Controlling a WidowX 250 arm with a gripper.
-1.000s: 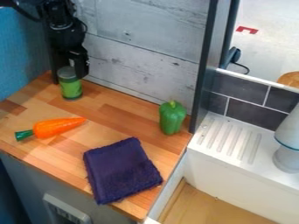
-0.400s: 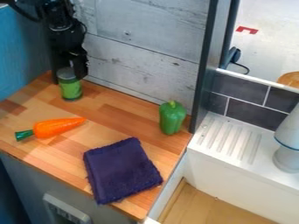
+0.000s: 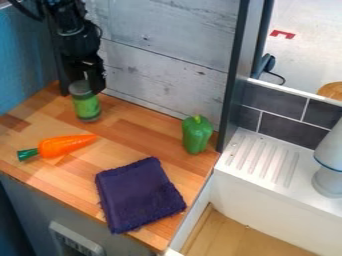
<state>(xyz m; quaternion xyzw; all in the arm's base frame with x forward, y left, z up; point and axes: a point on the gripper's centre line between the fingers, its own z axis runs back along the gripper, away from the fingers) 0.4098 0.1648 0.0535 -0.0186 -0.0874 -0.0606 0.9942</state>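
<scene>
The wooden counter (image 3: 133,114) spreads across the left and middle, beside a white sink (image 3: 280,167) on the right; at its far left corner the black gripper (image 3: 89,83) hangs right at the top of an upright green jar (image 3: 87,107); how far open it is, and whether it has hold of the jar, I cannot tell; a dark purple cloth (image 3: 139,195) lies flat near the front edge; an orange toy carrot (image 3: 63,145) lies to its left; a green pepper (image 3: 197,135) stands near the back wall (image 3: 160,60).

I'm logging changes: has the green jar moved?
Yes, the green jar shifted slightly down and right in view, away from the back corner of the wooden counter.
</scene>
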